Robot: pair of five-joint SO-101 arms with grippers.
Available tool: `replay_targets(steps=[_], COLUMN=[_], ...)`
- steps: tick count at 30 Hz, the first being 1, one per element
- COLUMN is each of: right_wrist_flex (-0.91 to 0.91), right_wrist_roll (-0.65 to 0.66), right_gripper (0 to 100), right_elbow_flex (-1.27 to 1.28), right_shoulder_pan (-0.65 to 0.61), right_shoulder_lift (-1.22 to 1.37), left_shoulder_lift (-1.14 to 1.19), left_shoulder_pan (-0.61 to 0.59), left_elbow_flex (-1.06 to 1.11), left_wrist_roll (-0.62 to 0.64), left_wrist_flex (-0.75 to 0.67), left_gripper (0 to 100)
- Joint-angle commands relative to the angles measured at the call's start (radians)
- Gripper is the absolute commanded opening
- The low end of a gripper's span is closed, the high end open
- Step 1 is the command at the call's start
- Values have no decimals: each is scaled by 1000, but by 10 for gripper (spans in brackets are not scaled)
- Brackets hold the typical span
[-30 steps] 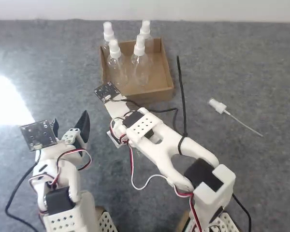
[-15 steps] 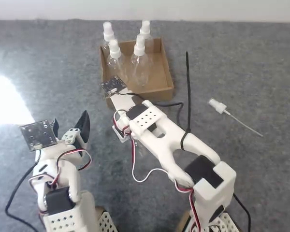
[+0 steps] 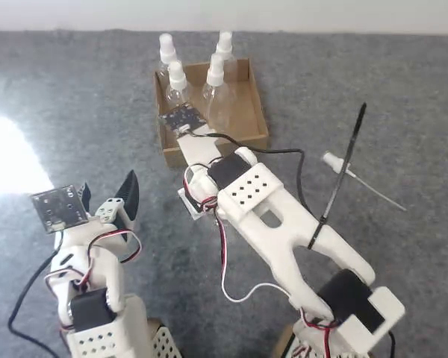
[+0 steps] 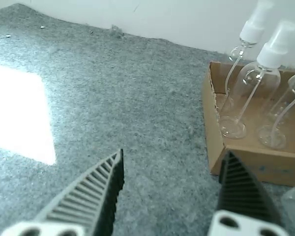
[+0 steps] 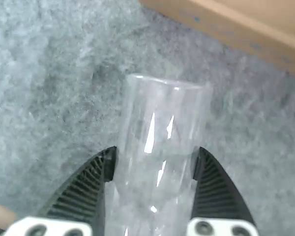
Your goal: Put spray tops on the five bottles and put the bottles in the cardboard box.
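**Right claw** (image 5: 155,153) pinches the clear bottle (image 5: 160,123) across its body, gripping it from both sides. The bottle's visible end carries no spray top.

**Beyond the claw** runs the front wall of the cardboard box (image 3: 216,143), at upper centre of the high view. Four capped bottles (image 3: 215,93) stand in it.

**The loose spray top** (image 3: 334,162) lies on the desk (image 3: 403,97) at centre right, well apart from the box. Its dip tube (image 3: 377,192) trails toward lower right.

**Left claw** (image 4: 174,158) is spread and empty, at lower left of the high view, facing the box.

**Step in hand, as judged:** capping the fifth bottle before boxing it.
- The grip should be firm but not crushing, since the smooth wall may slip.
- The bottle wants its mouth upward and steady, away from the box wall, so that the thin tube can be threaded straight in.
- The tube is likely to flex and miss the mouth, so a slow, aligned approach seems wise.
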Motion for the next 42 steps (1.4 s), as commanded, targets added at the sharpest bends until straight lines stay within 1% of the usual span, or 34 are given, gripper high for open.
replay_targets(steps=[1, 6, 11, 14, 16, 20, 23, 26, 32, 34, 39, 42], right_wrist_flex=[44, 65, 65, 67, 90, 151, 162, 153, 79, 54, 51, 58], right_wrist_roll=[-264, -528, -750, -844, -884, -928, -954, -956, -957, -956, -953, -953], right_gripper=[95, 92, 91, 91, 91, 95, 95, 96, 100, 139, 313, 374], right_elbow_flex=[-35, -35, -35, -35, -34, -26, 23, 66, 126, 147, 160, 160], right_shoulder_pan=[19, 71, 173, 216, 237, 246, 242, 246, 265, 262, 255, 255], right_shoulder_lift=[-77, -84, -76, -76, -74, -74, -74, -73, -73, -73, -73, -74], left_shoulder_lift=[-14, -14, -14, -14, -14, -14, -14, -14, -14, -14, -14, -14], left_shoulder_pan=[0, 0, 0, 0, 0, 0, 0, 0, 0, 0, 0, 0], left_elbow_flex=[-10, -10, -10, -10, -10, -10, -10, -10, -10, -10, -10, -10], left_wrist_roll=[5, 5, 5, 5, 5, 5, 5, 5, 5, 5, 5, 5], left_wrist_flex=[-23, -23, -23, -23, -23, -23, -23, -23, -23, -23, -23, -23], left_gripper=[294, 294, 294, 294, 294, 294, 294, 294, 294, 294, 294, 294])
